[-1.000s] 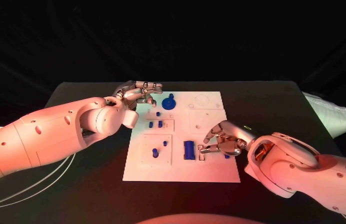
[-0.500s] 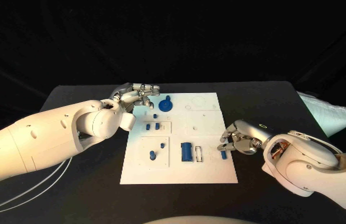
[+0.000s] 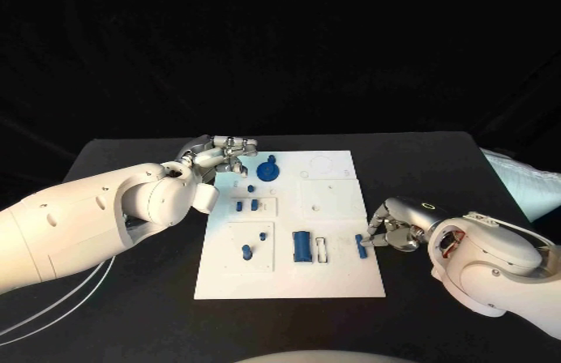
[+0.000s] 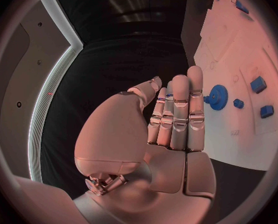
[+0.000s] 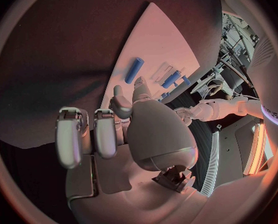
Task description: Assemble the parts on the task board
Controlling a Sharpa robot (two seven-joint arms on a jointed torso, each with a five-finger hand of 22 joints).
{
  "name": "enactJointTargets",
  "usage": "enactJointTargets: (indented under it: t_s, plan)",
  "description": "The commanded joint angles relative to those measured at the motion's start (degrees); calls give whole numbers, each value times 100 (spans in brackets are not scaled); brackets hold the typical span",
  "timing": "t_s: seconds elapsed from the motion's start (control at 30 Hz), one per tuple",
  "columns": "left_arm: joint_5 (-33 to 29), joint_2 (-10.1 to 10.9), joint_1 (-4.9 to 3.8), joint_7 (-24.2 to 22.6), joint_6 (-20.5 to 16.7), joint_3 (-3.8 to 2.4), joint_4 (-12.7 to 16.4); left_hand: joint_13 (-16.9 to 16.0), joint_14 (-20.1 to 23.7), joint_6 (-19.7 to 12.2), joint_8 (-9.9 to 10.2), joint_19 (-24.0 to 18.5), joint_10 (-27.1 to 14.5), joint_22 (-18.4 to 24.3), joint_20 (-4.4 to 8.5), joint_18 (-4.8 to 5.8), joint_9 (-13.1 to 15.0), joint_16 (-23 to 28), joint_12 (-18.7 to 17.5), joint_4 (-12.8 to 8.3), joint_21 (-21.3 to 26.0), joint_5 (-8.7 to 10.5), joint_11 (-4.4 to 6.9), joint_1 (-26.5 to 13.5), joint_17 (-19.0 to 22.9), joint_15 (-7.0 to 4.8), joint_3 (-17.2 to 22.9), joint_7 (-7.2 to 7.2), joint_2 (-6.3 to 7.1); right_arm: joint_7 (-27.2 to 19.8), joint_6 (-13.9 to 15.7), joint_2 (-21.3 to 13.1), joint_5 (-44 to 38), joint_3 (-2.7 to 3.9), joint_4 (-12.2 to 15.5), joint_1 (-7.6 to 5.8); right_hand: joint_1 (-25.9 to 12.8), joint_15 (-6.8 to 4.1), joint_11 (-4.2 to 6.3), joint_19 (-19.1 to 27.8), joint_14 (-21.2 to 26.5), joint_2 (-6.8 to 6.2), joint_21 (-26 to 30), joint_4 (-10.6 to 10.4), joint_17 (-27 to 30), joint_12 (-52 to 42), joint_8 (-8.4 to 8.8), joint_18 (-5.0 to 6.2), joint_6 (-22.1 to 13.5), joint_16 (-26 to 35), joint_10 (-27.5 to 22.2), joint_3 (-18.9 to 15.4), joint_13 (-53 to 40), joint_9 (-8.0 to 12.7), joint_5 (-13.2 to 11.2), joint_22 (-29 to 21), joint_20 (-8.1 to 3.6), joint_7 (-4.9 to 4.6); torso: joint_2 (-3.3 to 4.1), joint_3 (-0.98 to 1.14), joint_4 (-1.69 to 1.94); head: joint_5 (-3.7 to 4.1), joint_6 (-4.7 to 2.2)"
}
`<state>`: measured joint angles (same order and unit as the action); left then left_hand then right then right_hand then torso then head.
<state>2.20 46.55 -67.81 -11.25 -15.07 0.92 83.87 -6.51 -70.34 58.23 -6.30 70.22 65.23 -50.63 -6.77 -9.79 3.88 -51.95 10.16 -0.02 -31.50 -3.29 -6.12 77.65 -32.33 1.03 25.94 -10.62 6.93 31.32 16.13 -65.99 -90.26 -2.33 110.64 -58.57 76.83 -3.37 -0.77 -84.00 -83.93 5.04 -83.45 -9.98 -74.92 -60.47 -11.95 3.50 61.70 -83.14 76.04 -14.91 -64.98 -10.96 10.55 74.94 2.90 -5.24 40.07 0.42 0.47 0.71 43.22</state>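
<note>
Task board (image 3: 333,278): white, smooth, matt plate.
Parts: blue plastic, slight sheen; gear (image 3: 269,171), block (image 3: 303,245).
Table (image 3: 433,164): black, matt.
Left hand (image 3: 219,154), right hand (image 3: 391,232): silver metal, glossy.
Arms: white, smooth, glossy shells.

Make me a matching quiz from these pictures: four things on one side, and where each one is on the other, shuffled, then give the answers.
Things:
1. blue gear
2. long blue block
3. left hand
4. right hand

Places:
A. at the task board's right edge, beside a small blue piece
B. lower middle of the board
C. at the board's far left corner
D. far part of the board, near the left hand

Pairs: 1-D, 2-B, 3-C, 4-A
</note>
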Motion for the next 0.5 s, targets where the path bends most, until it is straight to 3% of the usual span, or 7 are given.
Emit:
enactJointTargets:
  t_s: [0.03,0.5]
  plan:
    - [23,-3,-1,-41,86,-4,16,-9,43,-45,-22,28,-23,5,5,-70,3,-8,35,-47,23,-13,6,56,5,2,2,3,-15,209,-289,47,-228,-4,-31,27,-49,9,12,-79,-402,7,0,-37,-507,22,22,-99,49,29,29,4,3,-5,37,439,11,5,5,5,-1,-12,6]
    - [23,-11,0,-31,105,-4,6,-9,43,-45,-22,28,-23,5,5,-70,3,-8,35,-47,23,-13,6,56,5,2,2,3,-15,185,-316,273,-279,-4,-80,138,-46,-4,31,-128,-426,14,-61,-60,-611,-97,4,-122,115,-45,98,14,-98,-18,43,537,3,28,-1,0,-1,-17,29]
